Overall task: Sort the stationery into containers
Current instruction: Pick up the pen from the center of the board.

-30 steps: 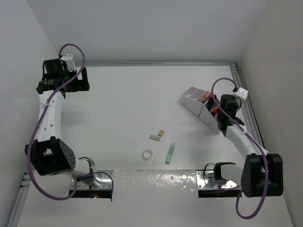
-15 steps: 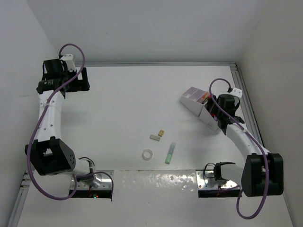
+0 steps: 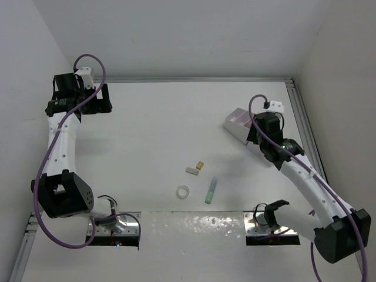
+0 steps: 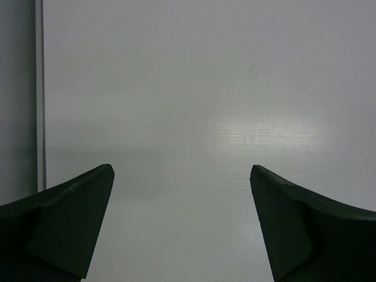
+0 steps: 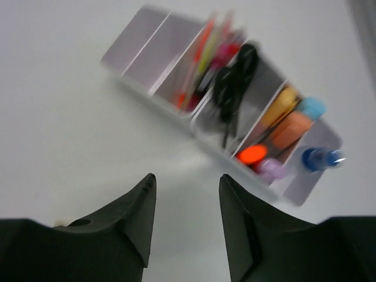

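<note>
**Top external view.** The loose stationery lies on the table (image 3: 147, 129), near its middle:
- a clear tape ring (image 3: 184, 191);
- a pale green highlighter (image 3: 211, 190) just right of the ring;
- two small beige erasers (image 3: 192, 171) just beyond them, side by side.

Neither wrist view shows these items, save for a bit of an eraser at the lower left of the right wrist view. Here the right arm covers most of the organizer (image 3: 238, 120) at the far right, and only the organizer's left end shows.

**Right wrist view.** This view, though blurred, shows what the organizer holds. From its left end: two bare compartments, thin coloured pens (image 5: 200, 59), black-handled scissors (image 5: 232, 88), then stubby highlighters (image 5: 285, 117) in orange and pastel colours.

The right end effector (image 5: 185, 182) has its fingers apart with nothing between them. It hangs above the table just on the near side of the organizer, clear of its wall. The loose items lie well apart from it, to the near left.

**Left wrist view.** The left end effector (image 4: 182, 176) has its fingers spread wide and holds nothing. It is over bare table at the far left, well apart from all the stationery.
</note>
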Available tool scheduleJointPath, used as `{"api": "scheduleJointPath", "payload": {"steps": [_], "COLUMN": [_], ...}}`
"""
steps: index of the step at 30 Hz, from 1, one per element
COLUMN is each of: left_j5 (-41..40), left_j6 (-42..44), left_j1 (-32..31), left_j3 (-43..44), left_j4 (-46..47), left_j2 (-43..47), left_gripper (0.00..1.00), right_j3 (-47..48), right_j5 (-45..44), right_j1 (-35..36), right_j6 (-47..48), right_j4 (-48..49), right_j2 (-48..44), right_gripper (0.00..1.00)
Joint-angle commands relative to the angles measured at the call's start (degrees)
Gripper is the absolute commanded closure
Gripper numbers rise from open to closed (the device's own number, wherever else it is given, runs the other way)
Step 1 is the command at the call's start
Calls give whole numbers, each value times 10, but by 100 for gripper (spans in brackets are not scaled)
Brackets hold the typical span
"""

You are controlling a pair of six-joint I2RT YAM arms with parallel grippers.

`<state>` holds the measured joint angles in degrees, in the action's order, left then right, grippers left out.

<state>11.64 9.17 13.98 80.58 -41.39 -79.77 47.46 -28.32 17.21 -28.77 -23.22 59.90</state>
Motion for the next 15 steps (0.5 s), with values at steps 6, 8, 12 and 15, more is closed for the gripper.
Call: {"api": "scheduleJointPath", "payload": {"steps": [6,8,12,15], "left_j5": [15,17,19,11], "left_j6": [-1,-3,-4,0], "left_j1": [3,3,7,9], "left_j3": [15,14,7,4], "left_j4": [17,17,18,14], "left_j2": [18,22,36,48], "left_gripper": [0,0,0,0], "right_j3": [-85,-88,-100,-86], "right_j5": [192,203,257,257], "right_j1": [182,228,267,288], "right_j6": [128,231,403,399], "right_j4": [-67,-68,-52,-42], "right_j2": [-10,-2,11,29], "right_gripper": [45,42,40,41]}}
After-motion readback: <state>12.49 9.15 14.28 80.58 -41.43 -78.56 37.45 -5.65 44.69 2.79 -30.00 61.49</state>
